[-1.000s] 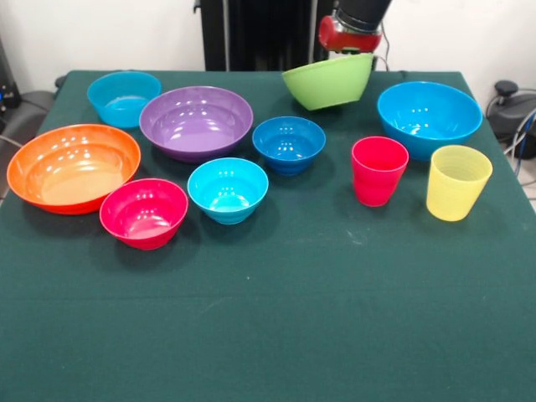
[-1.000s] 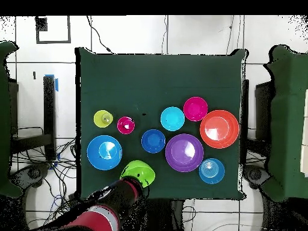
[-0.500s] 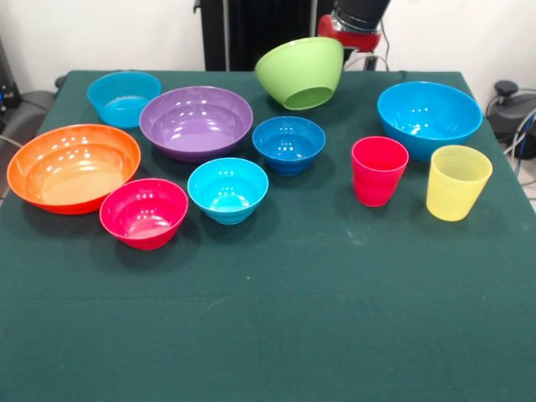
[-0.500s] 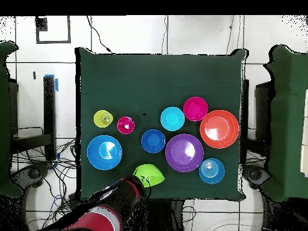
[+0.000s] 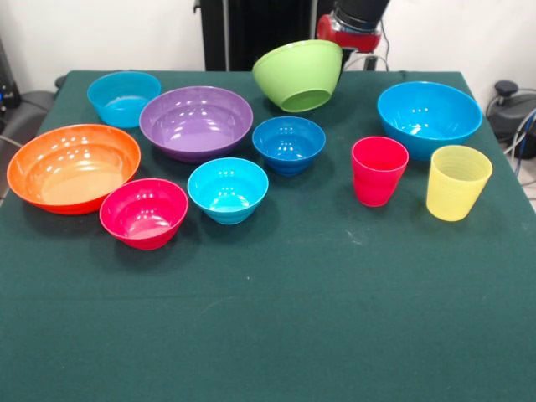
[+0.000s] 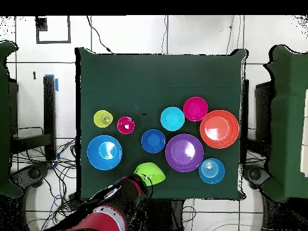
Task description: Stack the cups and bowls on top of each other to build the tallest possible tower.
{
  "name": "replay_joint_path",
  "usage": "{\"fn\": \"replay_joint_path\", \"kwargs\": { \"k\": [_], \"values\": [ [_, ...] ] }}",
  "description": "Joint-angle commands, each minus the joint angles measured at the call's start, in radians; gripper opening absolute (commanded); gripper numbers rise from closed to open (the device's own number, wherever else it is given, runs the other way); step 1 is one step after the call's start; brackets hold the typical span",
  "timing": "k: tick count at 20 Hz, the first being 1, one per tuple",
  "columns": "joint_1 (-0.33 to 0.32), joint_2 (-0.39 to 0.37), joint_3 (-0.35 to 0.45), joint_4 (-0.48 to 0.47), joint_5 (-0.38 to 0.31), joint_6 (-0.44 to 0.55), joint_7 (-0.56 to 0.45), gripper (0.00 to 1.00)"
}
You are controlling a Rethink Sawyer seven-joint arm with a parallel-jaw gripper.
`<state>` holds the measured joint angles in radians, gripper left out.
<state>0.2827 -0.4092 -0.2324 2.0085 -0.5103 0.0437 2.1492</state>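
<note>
Eight bowls and two cups are in my views, and none of them is stacked on another. My pincer (image 5: 339, 52) comes in at the top of the front view and grips the lime green bowl (image 5: 298, 75) by its rim; the bowl hangs tilted in the air, its base turned down toward the front camera and its mouth facing away. The overhead view shows the arm (image 6: 105, 210) reaching from the bottom edge with the same bowl (image 6: 150, 174) at its tip, over the table's (image 5: 268, 318) robot-side edge.

In the front view, just below the held bowl sits the dark blue bowl (image 5: 289, 143), upright on the cloth. Left of the pincer and near it is the purple bowl (image 5: 196, 121), and farther left the light blue bowl (image 5: 124, 97). The orange bowl (image 5: 73, 167), the pink-red bowl (image 5: 144, 212) and the cyan bowl (image 5: 228, 189) lie lower left of the pincer, well apart from it. To the pincer's right and a little lower stands the large blue bowl (image 5: 429, 117). Below the pincer the red cup (image 5: 378, 170) stands upright, with the yellow cup (image 5: 457, 182) just beside it on the right, the two apart
</note>
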Motion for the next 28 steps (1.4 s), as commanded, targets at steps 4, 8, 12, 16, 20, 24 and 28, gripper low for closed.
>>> {"fn": "replay_joint_path", "kwargs": {
  "k": [4, 8, 12, 16, 20, 24, 28],
  "values": [
    [-0.076, 0.006, 0.221, -0.151, 0.024, 0.114, -0.012, 0.0],
    [-0.119, 0.002, 0.269, -0.182, 0.016, 0.173, -0.055, 0.0],
    [-0.143, -0.005, 0.301, -0.202, 0.009, 0.223, -0.072, 0.0],
    [-0.154, -0.025, 0.323, -0.217, 0.003, 0.288, -0.086, 0.0],
    [-0.169, -0.037, 0.351, -0.238, -0.001, 0.357, -0.106, 0.0],
    [-0.182, -0.04, 0.366, -0.245, -0.01, 0.376, -0.1, 0.0],
    [-0.189, -0.035, 0.371, -0.244, -0.005, 0.402, -0.081, 0.0]
  ]
}}
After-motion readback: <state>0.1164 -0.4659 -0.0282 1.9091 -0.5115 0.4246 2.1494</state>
